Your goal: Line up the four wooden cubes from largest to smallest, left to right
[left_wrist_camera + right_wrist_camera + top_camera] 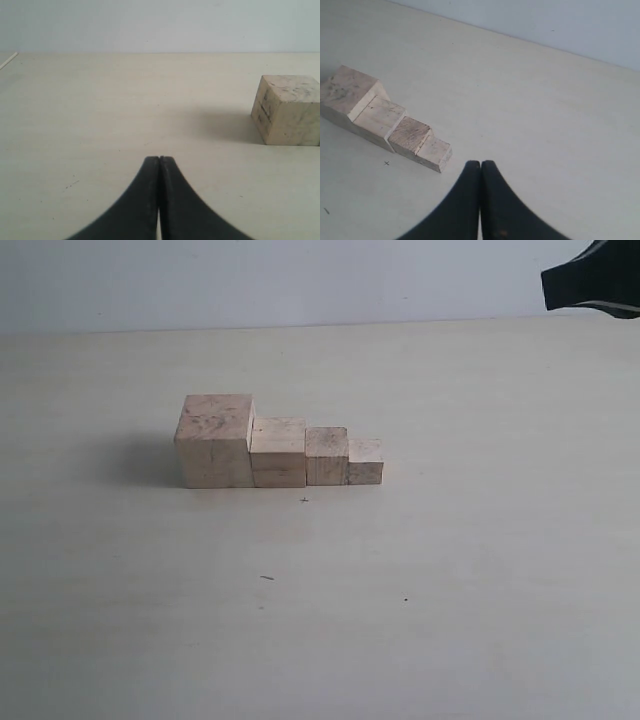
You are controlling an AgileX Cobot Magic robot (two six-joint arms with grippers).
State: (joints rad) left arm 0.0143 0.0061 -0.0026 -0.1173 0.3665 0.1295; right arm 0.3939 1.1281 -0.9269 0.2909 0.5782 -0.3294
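Observation:
Four pale wooden cubes stand touching in a row on the table, stepping down in size from left to right: the largest cube (216, 440), the second cube (278, 451), the third cube (327, 456) and the smallest cube (365, 461). The right wrist view shows the same row, from the largest cube (346, 92) to the smallest cube (436, 153). My right gripper (480, 163) is shut and empty, raised off to the side of the smallest cube; part of that arm (597, 280) shows at the upper right. My left gripper (159, 158) is shut and empty, apart from the largest cube (289, 110).
The pale table (450, 590) carries a small pencilled cross (304, 500) just in front of the row and a few dark specks. A plain light wall (300, 280) rises behind the table's far edge.

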